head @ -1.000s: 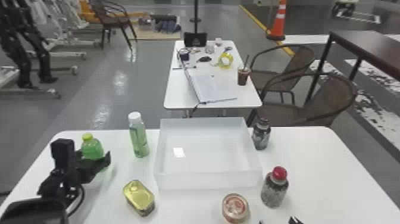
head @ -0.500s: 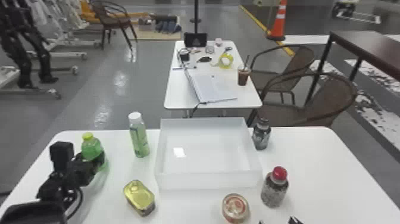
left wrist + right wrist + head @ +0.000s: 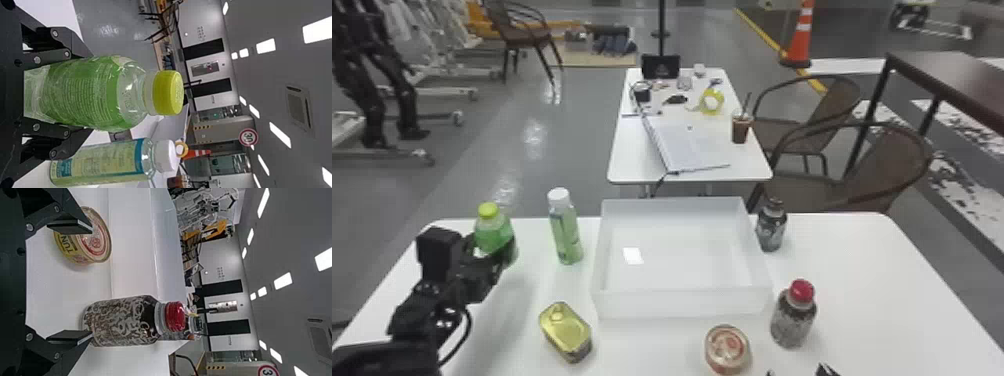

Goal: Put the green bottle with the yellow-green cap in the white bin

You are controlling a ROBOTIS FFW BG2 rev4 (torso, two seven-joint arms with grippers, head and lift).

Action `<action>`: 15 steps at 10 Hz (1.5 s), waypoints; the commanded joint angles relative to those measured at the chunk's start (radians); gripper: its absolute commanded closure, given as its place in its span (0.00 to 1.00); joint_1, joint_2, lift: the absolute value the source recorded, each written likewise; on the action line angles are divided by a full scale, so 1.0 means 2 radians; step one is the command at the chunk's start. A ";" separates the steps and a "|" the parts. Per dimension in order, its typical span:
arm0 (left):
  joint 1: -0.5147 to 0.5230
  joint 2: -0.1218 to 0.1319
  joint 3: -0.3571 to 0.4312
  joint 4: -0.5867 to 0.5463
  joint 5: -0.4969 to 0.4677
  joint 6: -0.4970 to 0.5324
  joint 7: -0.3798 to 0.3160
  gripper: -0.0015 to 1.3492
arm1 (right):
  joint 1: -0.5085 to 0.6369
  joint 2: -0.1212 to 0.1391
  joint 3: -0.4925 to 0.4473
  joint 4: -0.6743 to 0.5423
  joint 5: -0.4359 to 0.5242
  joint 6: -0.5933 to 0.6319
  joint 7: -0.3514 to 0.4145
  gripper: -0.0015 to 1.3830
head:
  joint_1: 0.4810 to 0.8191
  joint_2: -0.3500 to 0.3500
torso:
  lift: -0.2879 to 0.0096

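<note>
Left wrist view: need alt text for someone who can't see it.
A green plastic bottle with a yellow-green cap is held in the black left gripper. Beside it stands a slim clear bottle with a white cap. Beyond are a grey floor and a lit ceiling.

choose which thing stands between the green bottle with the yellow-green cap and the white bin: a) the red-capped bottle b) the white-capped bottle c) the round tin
b: in the head view the white-capped bottle stands just right of the green bottle with the yellow-green cap and left of the white bin.
</note>
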 commanded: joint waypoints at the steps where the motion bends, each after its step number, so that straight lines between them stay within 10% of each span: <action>1: 0.041 -0.013 -0.021 -0.088 -0.004 0.017 -0.001 0.59 | 0.000 0.000 0.000 0.000 -0.001 0.000 0.000 0.24 | 0.20 0.50 | 0.63; 4: 0.098 -0.036 -0.084 -0.206 -0.017 0.036 -0.011 0.59 | 0.000 -0.001 0.000 0.001 -0.001 0.000 0.000 0.24 | 0.20 0.50 | 0.63; 8: 0.041 -0.003 -0.225 -0.189 -0.056 0.073 -0.046 0.59 | -0.003 -0.002 0.001 0.005 -0.004 0.000 0.000 0.24 | 0.20 0.50 | 0.63; 13: -0.089 0.017 -0.324 -0.073 -0.229 0.115 -0.132 0.59 | -0.008 -0.001 0.005 0.010 -0.005 0.000 0.000 0.24 | 0.20 0.50 | 0.63; 15: -0.097 0.020 -0.335 -0.061 -0.242 0.125 -0.136 0.27 | -0.009 -0.002 0.005 0.011 -0.007 0.000 0.000 0.24 | 0.20 0.50 | 0.63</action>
